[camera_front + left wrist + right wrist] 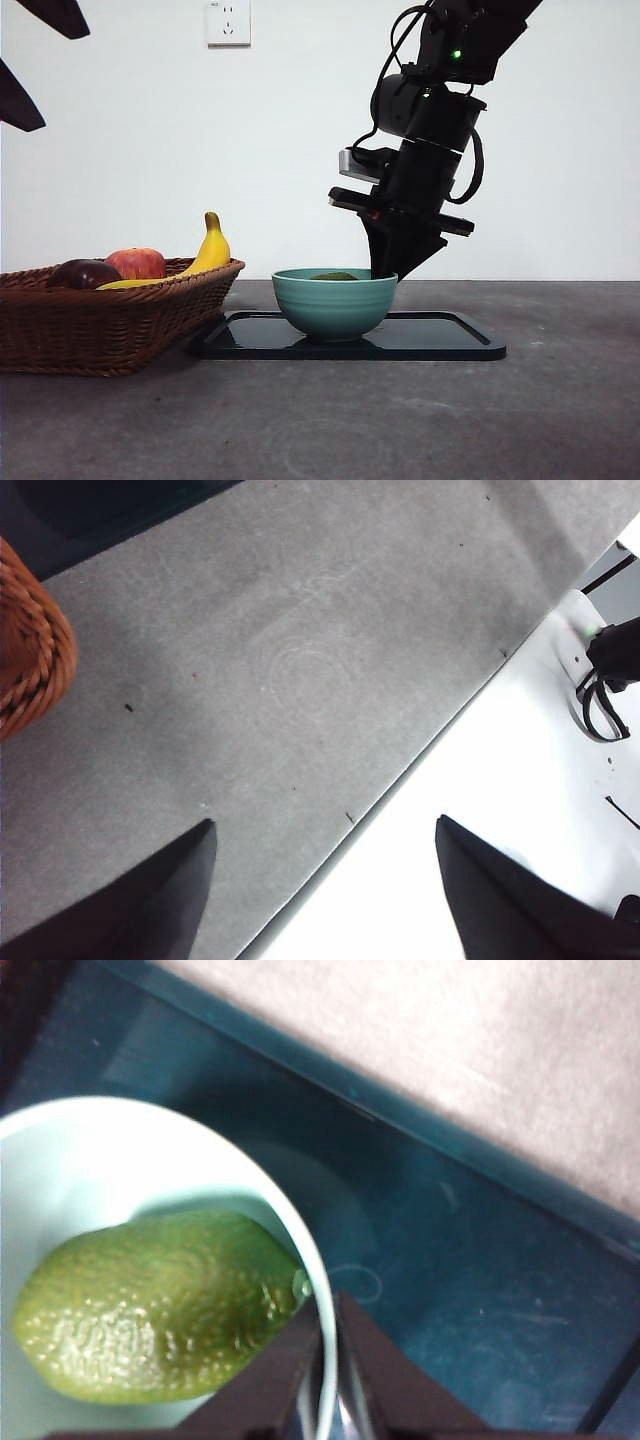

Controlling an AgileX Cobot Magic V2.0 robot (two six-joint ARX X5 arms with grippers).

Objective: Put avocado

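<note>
In the front view we see the avocado [334, 276] lying inside the teal bowl [335, 305], only its dull green top showing above the rim, just right of centre in the frame. The bowl stands on a dark tray [440, 338] on the grey table [520, 420]. The right gripper [385, 272] comes down from the upper right of the frame, and its black tip meets the bowl's right rim.

In the right wrist view we see the avocado [150, 1305] filling the lower left of the frame, resting on its side against the bowl's [100, 1150] pale inner wall. The right gripper [328, 1355] has its two jaws nearly together, pinching the bowl's thin rim between them: one jaw sits inside the bowl just beside the avocado, the other outside over the tray [470, 1290]. It does not grasp the avocado.

At the left of the front view a wicker basket [90, 325] holds a red apple [137, 263], a dark maroon fruit [84, 273] and a banana [205, 255].

In the left wrist view the left gripper [325, 880] hangs over the bare table [300, 660] with its jaws spread wide, holding nothing; the basket's edge [30, 660] shows at the left of that frame.
</note>
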